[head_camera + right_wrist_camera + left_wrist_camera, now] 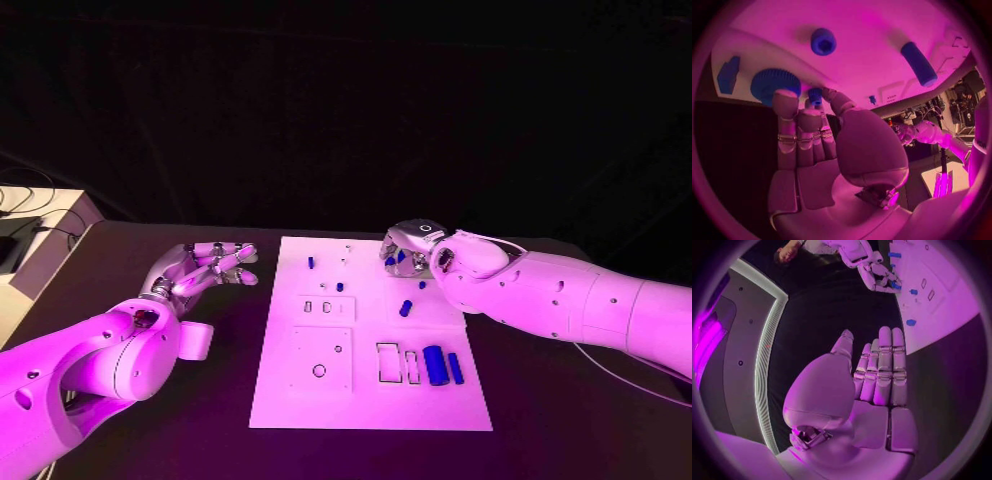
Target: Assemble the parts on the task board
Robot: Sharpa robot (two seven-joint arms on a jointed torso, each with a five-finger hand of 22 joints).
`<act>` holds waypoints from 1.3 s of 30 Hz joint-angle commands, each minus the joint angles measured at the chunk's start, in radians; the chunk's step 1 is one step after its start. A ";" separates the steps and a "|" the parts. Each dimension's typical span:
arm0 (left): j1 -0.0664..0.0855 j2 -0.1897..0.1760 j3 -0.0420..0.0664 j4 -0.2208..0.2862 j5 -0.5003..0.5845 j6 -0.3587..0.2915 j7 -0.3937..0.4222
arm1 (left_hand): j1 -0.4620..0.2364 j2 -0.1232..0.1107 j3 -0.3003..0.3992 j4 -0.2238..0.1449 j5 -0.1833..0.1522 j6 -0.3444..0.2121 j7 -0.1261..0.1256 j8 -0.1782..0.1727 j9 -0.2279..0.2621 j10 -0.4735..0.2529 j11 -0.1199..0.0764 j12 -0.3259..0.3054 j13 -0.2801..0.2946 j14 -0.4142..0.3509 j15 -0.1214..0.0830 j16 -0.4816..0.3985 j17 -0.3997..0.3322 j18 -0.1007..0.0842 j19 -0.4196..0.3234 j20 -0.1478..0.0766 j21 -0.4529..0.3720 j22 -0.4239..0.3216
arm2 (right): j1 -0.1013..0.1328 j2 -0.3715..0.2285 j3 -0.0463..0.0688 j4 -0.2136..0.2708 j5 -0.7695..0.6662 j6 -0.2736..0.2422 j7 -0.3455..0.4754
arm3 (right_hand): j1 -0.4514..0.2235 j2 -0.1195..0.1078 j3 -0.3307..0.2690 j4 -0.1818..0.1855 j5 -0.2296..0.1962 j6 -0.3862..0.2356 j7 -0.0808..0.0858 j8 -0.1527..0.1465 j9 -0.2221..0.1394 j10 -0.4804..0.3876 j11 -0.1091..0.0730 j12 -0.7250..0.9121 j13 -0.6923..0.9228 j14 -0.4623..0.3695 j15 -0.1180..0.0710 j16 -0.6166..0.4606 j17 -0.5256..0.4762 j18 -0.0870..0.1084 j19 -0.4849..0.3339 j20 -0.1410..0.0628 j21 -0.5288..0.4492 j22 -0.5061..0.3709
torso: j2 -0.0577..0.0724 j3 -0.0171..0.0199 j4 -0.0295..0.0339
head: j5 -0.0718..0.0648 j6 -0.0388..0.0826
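1. Bare counter (173,420) lies open left of the white board (368,400), where the left hand (202,268) hovers.
2. The right hand (408,250) blocks the board's far right corner.
3. Blue pegs (443,364) stand near the board's right edge.

Robotics lab: black table (577,420), dark backdrop, white task board (372,400)

My left hand (206,266) hovers beside the task board (372,400), fingers part open; my right hand (405,250) hovers over its far edge, fingertips pinching a small part (815,95).
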 commanded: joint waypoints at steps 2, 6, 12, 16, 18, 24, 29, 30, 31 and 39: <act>0.000 0.000 0.001 0.001 -0.005 0.010 0.001 | -0.007 0.002 -0.005 -0.002 -0.007 -0.006 -0.001 0.001 0.001 -0.006 -0.001 0.001 0.001 0.004 0.002 -0.005 -0.002 0.004 0.005 -0.001 0.003 -0.001 | -0.008 -0.004 -0.004 0.001 -0.009 0.030 -0.012 | 0.010 -0.007 -0.011 0.013 -0.010 -0.011 -0.001 0.003 0.001 -0.007 0.002 -0.002 0.000 0.002 0.005 -0.007 -0.001 0.044 0.047 0.002 -0.009 0.004 | 0.003 -0.0005 0.0006 | -0.002 0.001; 0.000 0.000 0.001 0.001 -0.005 0.011 0.000 | -0.007 0.002 -0.005 -0.002 -0.007 -0.006 -0.001 0.001 0.001 -0.006 -0.001 0.001 0.001 0.004 0.002 -0.005 -0.002 0.004 0.005 -0.001 0.003 -0.001 | -0.008 -0.007 -0.003 0.002 -0.007 0.031 -0.013 | 0.017 -0.008 -0.021 0.023 -0.010 -0.011 -0.001 0.002 0.001 -0.007 0.001 -0.002 0.000 0.003 0.005 -0.007 0.000 0.044 0.047 0.002 -0.013 0.008 | 0.004 -0.0015 0.0020 | -0.003 0.001; 0.000 -0.001 0.001 -0.001 -0.005 0.011 -0.001 | -0.007 0.002 -0.005 -0.002 -0.007 -0.006 -0.001 0.001 0.001 -0.006 -0.001 0.001 0.001 0.004 0.002 -0.005 -0.002 0.004 0.005 -0.001 0.003 -0.001 | -0.008 -0.012 -0.003 0.006 -0.006 0.031 -0.013 | 0.018 -0.008 -0.021 0.027 -0.006 -0.012 -0.001 0.002 0.000 -0.006 0.001 -0.002 0.000 0.003 0.005 -0.007 0.000 0.045 0.048 0.002 -0.015 0.010 | 0.005 -0.0016 0.0021 | -0.004 0.001; 0.000 -0.002 0.001 -0.001 -0.005 0.011 -0.001 | -0.007 0.002 -0.005 -0.002 -0.007 -0.006 -0.001 0.001 0.001 -0.006 -0.001 0.001 0.001 0.004 0.002 -0.005 -0.002 0.004 0.005 -0.001 0.003 -0.001 | -0.008 -0.018 -0.002 0.011 -0.004 0.033 -0.013 | 0.017 -0.012 -0.026 0.032 -0.007 -0.015 -0.002 0.003 0.001 -0.006 0.001 -0.002 0.000 0.003 0.004 -0.008 -0.001 0.045 0.048 0.002 -0.019 0.010 | 0.006 -0.0026 0.0023 | -0.004 0.003; 0.000 -0.002 0.001 -0.001 -0.005 0.011 -0.001 | -0.007 0.002 -0.005 -0.002 -0.007 -0.006 -0.001 0.001 0.001 -0.006 -0.001 0.001 0.001 0.004 0.002 -0.005 -0.002 0.004 0.005 -0.001 0.003 -0.001 | -0.008 -0.021 -0.001 0.015 -0.002 0.033 -0.013 | 0.019 -0.014 -0.032 0.038 -0.008 -0.015 -0.003 0.003 0.001 -0.006 0.000 -0.002 0.000 0.003 0.004 -0.008 -0.001 0.045 0.048 0.002 -0.021 0.011 | 0.006 -0.0026 0.0021 | -0.004 0.003; 0.000 -0.003 0.001 -0.001 -0.005 0.011 -0.002 | -0.007 0.002 -0.005 -0.002 -0.007 -0.006 -0.001 0.001 0.001 -0.006 -0.001 0.001 0.001 0.004 0.002 -0.005 -0.002 0.004 0.005 -0.001 0.003 -0.001 | -0.008 -0.031 0.000 0.026 0.000 0.038 -0.013 | 0.025 -0.022 -0.066 0.063 0.003 -0.023 -0.007 0.003 0.001 -0.007 -0.001 -0.002 0.000 0.003 0.004 -0.009 -0.001 0.044 0.048 0.001 -0.026 0.016 | 0.007 -0.0025 0.0021 | -0.005 0.004; 0.000 -0.003 0.001 -0.002 -0.005 0.012 -0.002 | -0.007 0.002 -0.005 -0.002 -0.007 -0.006 -0.001 0.001 0.001 -0.006 -0.001 0.001 0.001 0.004 0.002 -0.005 -0.002 0.004 0.005 -0.001 0.003 -0.001 | -0.008 -0.036 0.001 0.030 0.001 0.045 -0.014 | 0.031 -0.018 -0.070 0.068 0.012 -0.022 -0.007 0.003 0.001 -0.006 -0.001 -0.002 0.000 0.005 0.003 -0.008 -0.001 0.044 0.049 0.001 -0.025 0.018 | 0.008 -0.0029 0.0032 | -0.007 0.004; 0.000 -0.004 0.001 -0.002 -0.005 0.012 -0.002 | -0.007 0.002 -0.005 -0.002 -0.007 -0.006 -0.001 0.001 0.001 -0.006 -0.001 0.001 0.001 0.004 0.002 -0.005 -0.002 0.004 0.005 -0.001 0.003 -0.001 | -0.008 -0.037 0.001 0.031 0.001 0.046 -0.014 | 0.032 -0.017 -0.069 0.068 0.014 -0.022 -0.007 0.003 0.001 -0.004 -0.001 -0.002 0.000 0.005 0.003 -0.008 -0.001 0.044 0.049 0.001 -0.025 0.019 | 0.008 -0.0030 0.0035 | -0.007 0.004; 0.000 -0.004 0.001 -0.002 -0.005 0.012 -0.002 | -0.007 0.002 -0.005 -0.002 -0.007 -0.006 -0.001 0.001 0.001 -0.006 -0.001 0.001 0.001 0.004 0.002 -0.005 -0.002 0.004 0.005 -0.001 0.003 -0.001 | -0.008 -0.038 0.001 0.031 0.001 0.046 -0.014 | 0.032 -0.017 -0.069 0.068 0.014 -0.022 -0.007 0.003 0.001 -0.004 -0.001 -0.002 0.000 0.005 0.003 -0.008 -0.001 0.044 0.049 0.001 -0.025 0.019 | 0.008 -0.0029 0.0034 | -0.007 0.004; 0.000 -0.004 0.001 -0.002 -0.005 0.012 -0.003 | -0.004 0.002 -0.007 -0.004 -0.006 -0.008 0.000 0.001 0.001 -0.008 -0.001 0.001 0.000 0.005 0.002 -0.006 -0.004 0.004 0.006 0.000 0.004 -0.009 | -0.008 -0.039 0.002 0.033 0.008 0.048 -0.011 | 0.043 0.003 -0.024 0.058 0.011 -0.009 -0.006 0.003 0.001 0.029 -0.007 -0.003 -0.001 0.005 -0.002 -0.007 -0.001 0.041 0.050 -0.003 -0.017 0.026 | 0.009 -0.0038 0.0037 | -0.008 0.005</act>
